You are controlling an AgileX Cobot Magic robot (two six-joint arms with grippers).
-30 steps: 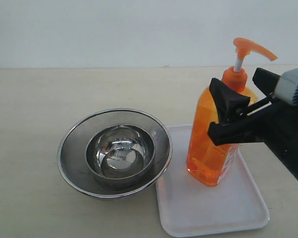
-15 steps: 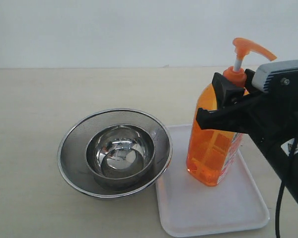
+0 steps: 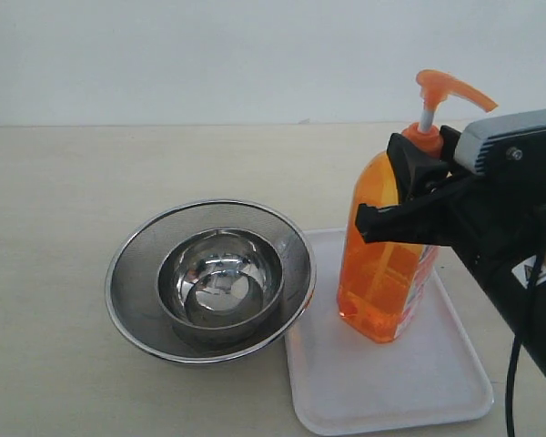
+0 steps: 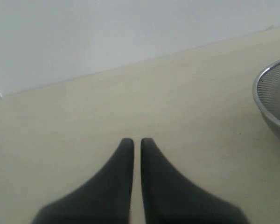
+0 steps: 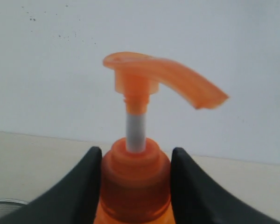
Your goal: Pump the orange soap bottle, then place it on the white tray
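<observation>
Setting the orange soap bottle (image 3: 382, 273) on the white tray (image 3: 437, 391) beneath it calls for a slow, upright descent with the right claw (image 5: 136, 158) clamped on its collar, releasing once settled; the left claw (image 4: 136, 142) hangs closed.

Exterior cam sits off my arms, a bit above the bench (image 3: 64, 164), looking across it at the pale wall (image 3: 209, 55) from mid-range. Left wrist cam rides low behind my left end effector (image 4: 132, 141), facing along bare bench to the wall and clipping only the strainer bowl (image 4: 276, 100) rim, which exterior also has. Right wrist cam sits very close behind my right end effector (image 5: 136, 151), level on the orange soap bottle (image 5: 135, 179) neck and pump, shared with exterior.
</observation>
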